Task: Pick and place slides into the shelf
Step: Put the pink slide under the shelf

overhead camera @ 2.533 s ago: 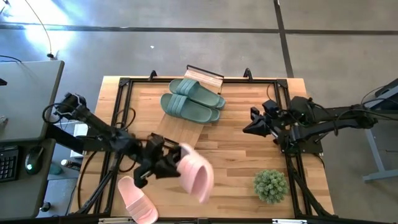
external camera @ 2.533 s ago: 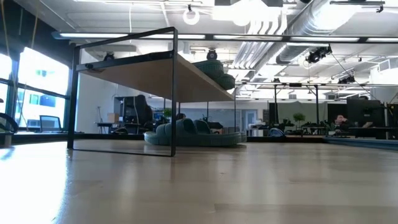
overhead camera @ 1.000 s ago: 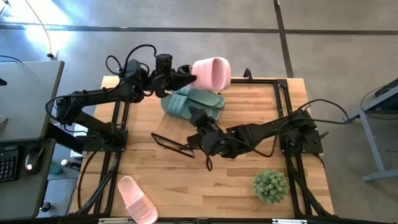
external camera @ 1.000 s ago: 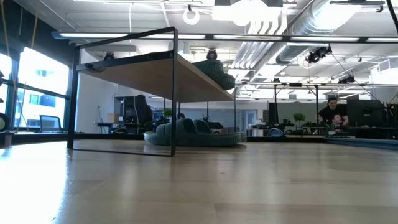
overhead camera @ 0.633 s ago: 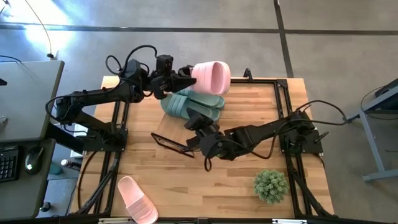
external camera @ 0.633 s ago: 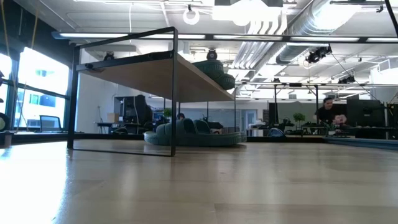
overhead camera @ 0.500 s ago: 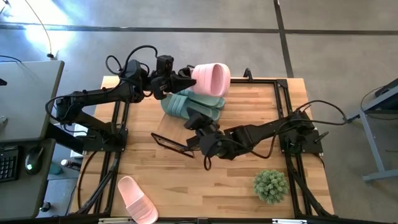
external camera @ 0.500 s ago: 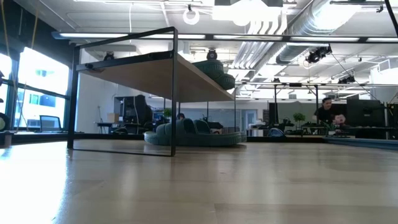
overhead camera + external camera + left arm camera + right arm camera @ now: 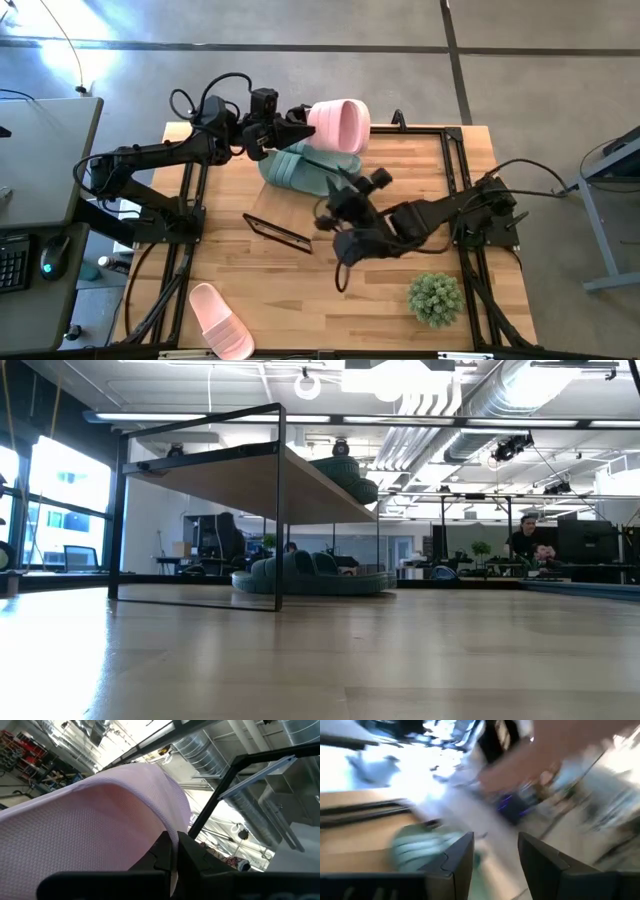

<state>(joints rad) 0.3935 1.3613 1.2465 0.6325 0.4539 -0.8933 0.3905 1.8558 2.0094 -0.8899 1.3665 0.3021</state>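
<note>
My left gripper [image 9: 303, 125] is raised over the table's far edge, shut on a pale pink slide [image 9: 338, 125] that fills the left wrist view [image 9: 90, 820]. Sage green slides [image 9: 300, 168] lie on the shelf below it; the low view shows some under the plank [image 9: 300, 575] and two on top [image 9: 350, 478]. The shelf [image 9: 230, 470] has a light plank top and a black wire frame [image 9: 278, 230]. My right gripper [image 9: 338, 192] hovers open just right of the green slides, holding nothing [image 9: 495, 845]. A second pink slide [image 9: 220, 320] lies flat near the table's near left corner. My left gripper pinches an edge of the pink slide's curved wall [image 9: 167, 832] between its two fingers [image 9: 160, 855], coming roughly level from the table's left. The slide is lifted clear of the shelf and stands on its side, its opening facing right in the high view.
A small green potted plant [image 9: 435, 298] stands near the table's near right corner. Black frame rails [image 9: 455, 160] run along the table's edges. A desk with a keyboard [image 9: 15, 262] stands left of the table. A person [image 9: 528, 540] shows far off in the room.
My right gripper has moved in from the table's right side toward the green slides and rolled about its own axis; its wrist view is blurred by the motion. My left gripper has carried the pink slide up and across from the table's near side to its far edge.
</note>
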